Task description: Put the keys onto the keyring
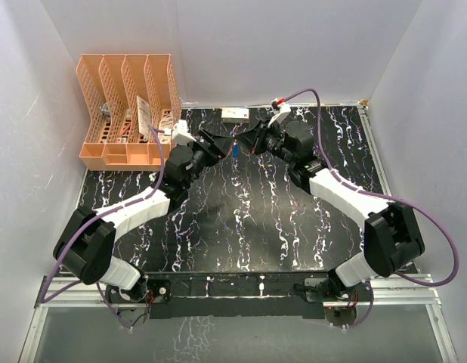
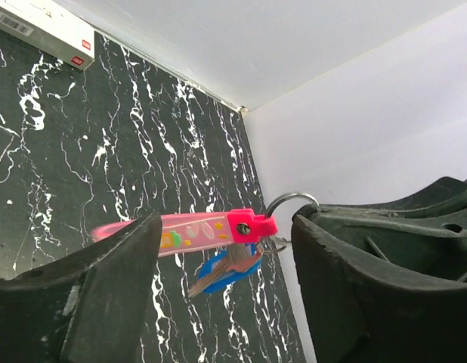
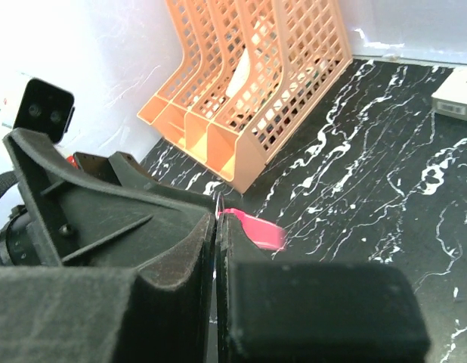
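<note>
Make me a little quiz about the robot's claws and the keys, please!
1. True or false: the blue key hangs just under the ring end of the keyring.
2. Look at the left claw and the right claw. Which one is shut on the keyring? A: left. B: right.
3. What colour is the keyring's strap?

Key:
1. True.
2. B. The left claw is open, with the strap in the gap between its fingers.
3. Pink.
</note>
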You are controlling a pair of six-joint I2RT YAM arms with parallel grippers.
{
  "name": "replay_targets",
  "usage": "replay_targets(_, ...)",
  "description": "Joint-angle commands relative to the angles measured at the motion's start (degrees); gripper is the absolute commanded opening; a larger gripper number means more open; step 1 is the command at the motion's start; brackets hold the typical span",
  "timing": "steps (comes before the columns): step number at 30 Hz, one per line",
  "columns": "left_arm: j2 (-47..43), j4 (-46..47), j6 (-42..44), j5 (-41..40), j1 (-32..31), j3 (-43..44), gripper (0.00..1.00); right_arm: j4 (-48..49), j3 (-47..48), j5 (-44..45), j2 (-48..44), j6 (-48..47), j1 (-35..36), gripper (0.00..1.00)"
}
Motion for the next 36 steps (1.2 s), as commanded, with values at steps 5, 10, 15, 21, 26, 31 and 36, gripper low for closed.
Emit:
replay_targets(5,-4.98,2.31,7.94,-1.19,-0.65,-0.61,0.72,1.34,0.79,0.59,-2.95,-0.33,-3.26,0.0)
replay_targets(10,-4.77,11.99,15.66,7.77,-0.66,-4.07,0.66,0.43,1.44,-0.61,-3.61,0.41,-4.32,0.0)
replay_targets(15,-1.16,19.34,25.7,14.39,-1.45,-6.65,0.61,-4.14,4.82,-1.33,-3.43,0.91,-4.75,0.0)
replay_targets(21,2.52,25.48,37.85,12.53,-4.63,-7.89,0.59,-9.14,8.03,-1.76,-3.35,1.22,-4.83,0.0)
replay_targets(26,5.92,30.45,41.21,10.47,-6.86,-7.31,0.58,-10.6,8.98,-2.22,-3.51,1.46,-4.83,0.0)
replay_targets(31,8.37,37.91,45.81,4.13,-9.15,-7.95,0.6,-10.98,8.64,-2.69,-4.22,1.91,-4.87,0.0)
replay_targets(36,11.87,45.78,49.94,1.22,-10.1,-8.82,0.61,-11.41,8.04,-3.22,-4.98,2.12,-4.83,0.0)
